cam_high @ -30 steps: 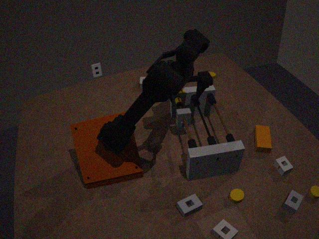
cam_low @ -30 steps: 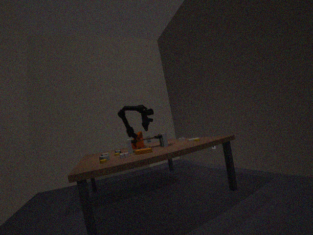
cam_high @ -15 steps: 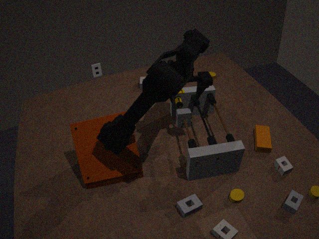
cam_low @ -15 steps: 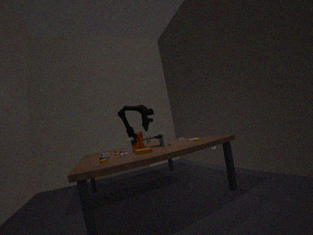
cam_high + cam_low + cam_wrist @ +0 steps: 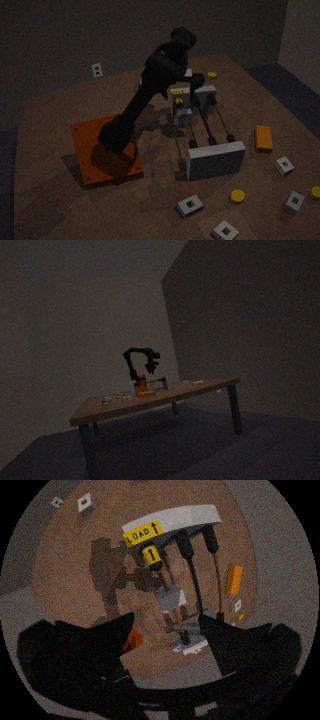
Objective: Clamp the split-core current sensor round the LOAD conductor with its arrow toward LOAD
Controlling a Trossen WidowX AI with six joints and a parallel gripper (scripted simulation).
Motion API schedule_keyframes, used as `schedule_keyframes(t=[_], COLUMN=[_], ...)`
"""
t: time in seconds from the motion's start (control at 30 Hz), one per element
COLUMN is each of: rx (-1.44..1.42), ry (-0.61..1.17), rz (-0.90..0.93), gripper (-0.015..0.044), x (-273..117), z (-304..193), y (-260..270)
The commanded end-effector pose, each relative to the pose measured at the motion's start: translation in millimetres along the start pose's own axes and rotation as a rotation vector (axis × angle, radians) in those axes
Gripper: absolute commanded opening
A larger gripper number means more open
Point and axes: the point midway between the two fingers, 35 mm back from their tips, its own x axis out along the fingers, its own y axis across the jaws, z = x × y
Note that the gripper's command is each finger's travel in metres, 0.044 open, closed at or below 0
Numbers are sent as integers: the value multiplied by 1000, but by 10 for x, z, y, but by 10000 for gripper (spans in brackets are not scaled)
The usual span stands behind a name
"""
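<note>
Beneath the raised gripper (image 5: 178, 96) (image 5: 151, 373) (image 5: 167, 616), the sensor (image 5: 184, 118) (image 5: 170, 597) sits around the LOAD conductor (image 5: 189, 130) (image 5: 179, 621). Below it, conductors span two upright blocks (image 5: 215, 161) (image 5: 172, 524).

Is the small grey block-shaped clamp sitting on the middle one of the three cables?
No, the grey block-shaped clamp sits round the outer cable beside the yellow LOAD label.
</note>
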Motion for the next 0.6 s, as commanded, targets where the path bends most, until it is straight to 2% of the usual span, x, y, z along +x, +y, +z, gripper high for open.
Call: schedule_keyframes(t=[0.0,0.57], rx=[595,1139], ry=[-3,-236], rz=[-248,-484], gripper=[440,440], x=[49,98], z=[51,70], y=[384,729])
